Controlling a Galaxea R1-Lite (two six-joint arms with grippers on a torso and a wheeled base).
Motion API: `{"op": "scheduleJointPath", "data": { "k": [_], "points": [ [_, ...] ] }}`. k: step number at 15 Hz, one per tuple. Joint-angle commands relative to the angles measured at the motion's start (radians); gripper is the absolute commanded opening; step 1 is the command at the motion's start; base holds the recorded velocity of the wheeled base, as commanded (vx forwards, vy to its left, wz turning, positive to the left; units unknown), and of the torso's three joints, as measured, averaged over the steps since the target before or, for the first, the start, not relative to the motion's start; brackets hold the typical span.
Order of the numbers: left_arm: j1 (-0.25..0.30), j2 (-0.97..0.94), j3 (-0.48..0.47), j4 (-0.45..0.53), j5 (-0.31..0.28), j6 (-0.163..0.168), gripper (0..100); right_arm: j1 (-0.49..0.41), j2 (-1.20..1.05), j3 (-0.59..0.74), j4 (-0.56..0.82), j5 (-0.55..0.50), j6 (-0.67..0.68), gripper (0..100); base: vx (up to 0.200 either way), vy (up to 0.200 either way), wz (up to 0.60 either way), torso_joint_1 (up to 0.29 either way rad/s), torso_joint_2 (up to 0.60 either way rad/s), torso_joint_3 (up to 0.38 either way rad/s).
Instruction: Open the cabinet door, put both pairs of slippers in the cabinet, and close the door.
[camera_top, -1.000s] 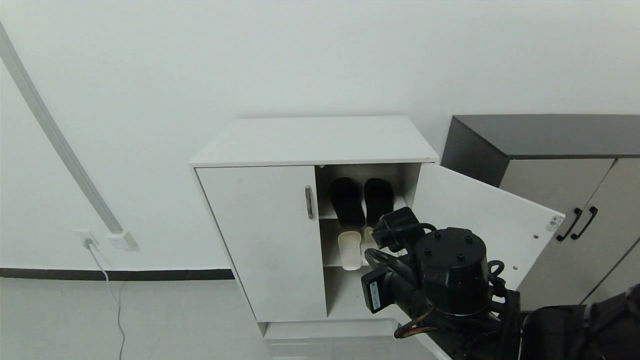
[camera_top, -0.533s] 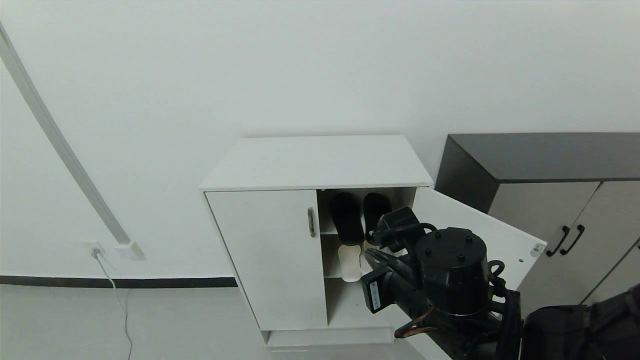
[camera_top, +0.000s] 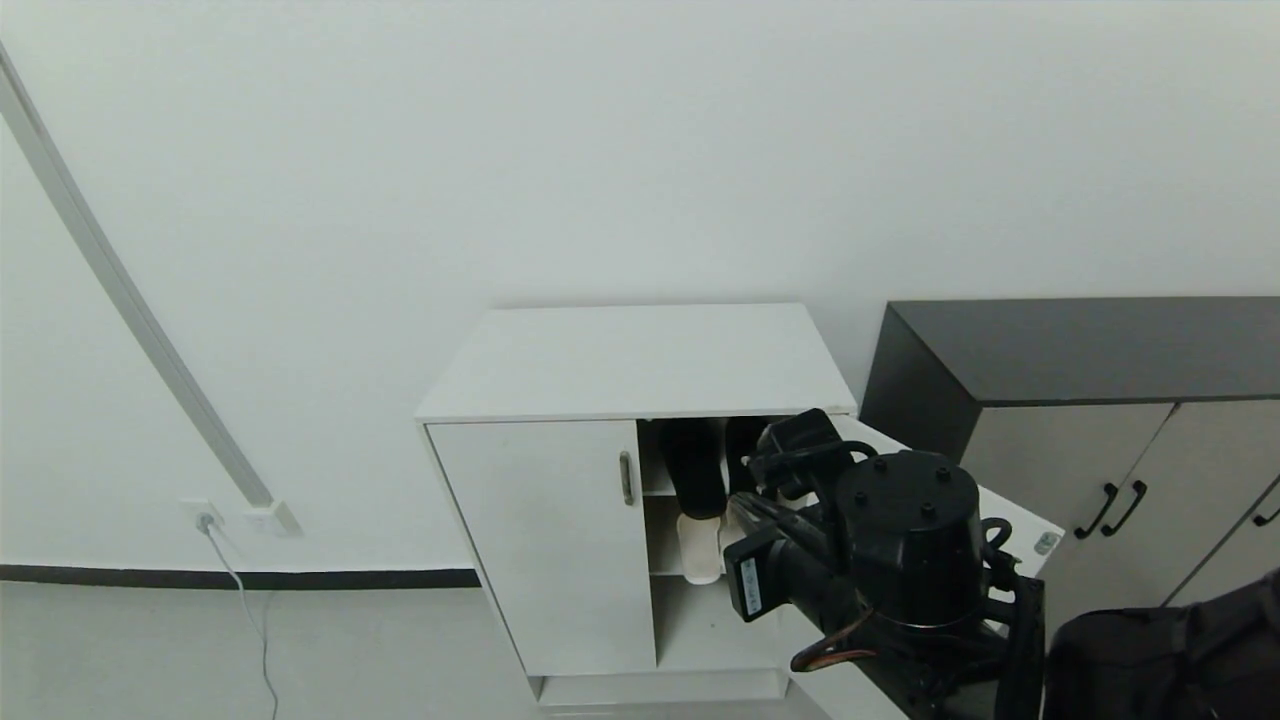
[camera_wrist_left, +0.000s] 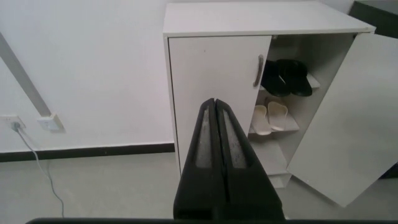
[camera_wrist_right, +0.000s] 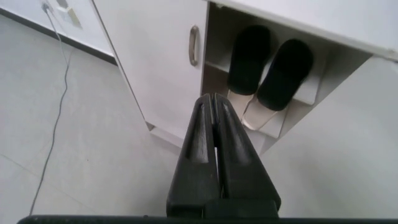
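The head camera has pulled back over the last second, so the white cabinet (camera_top: 640, 360) sits lower in view; its contents seem unmoved. Black slippers (camera_wrist_right: 249, 59) lie on the upper shelf and white slippers (camera_wrist_left: 261, 119) on the shelf below, so I judge only closing remains. The right door (camera_wrist_left: 348, 124) stands wide open, with its free edge toward the dark cabinet (camera_top: 1080, 340). The left tool (camera_wrist_left: 215, 106) and right tool (camera_wrist_right: 214, 99) are clenched and empty over bare floor (camera_wrist_right: 74, 137), apart from the door.

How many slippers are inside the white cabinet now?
4. Two black slippers lie side by side on the upper shelf; two white slippers lie side by side on the shelf below. The closed door could hide others.
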Motion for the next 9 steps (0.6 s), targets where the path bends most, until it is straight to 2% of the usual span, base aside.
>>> {"op": "scheduleJointPath", "data": {
  "k": [1, 9],
  "points": [
    [0.000, 0.000, 0.000, 0.000, 0.000, 0.000, 0, -0.009, -0.005, -0.001, 0.000, 0.000, 0.000, 0, 0.000, 0.000, 0.00, 0.178, -0.39, -0.207],
    [-0.001, 0.000, 0.000, 0.000, 0.001, 0.000, 0, -0.040, -0.002, -0.005, 0.000, 0.002, -0.003, 0, 0.000, 0.000, 0.00, 0.166, -0.36, -0.193]
  ]
}}
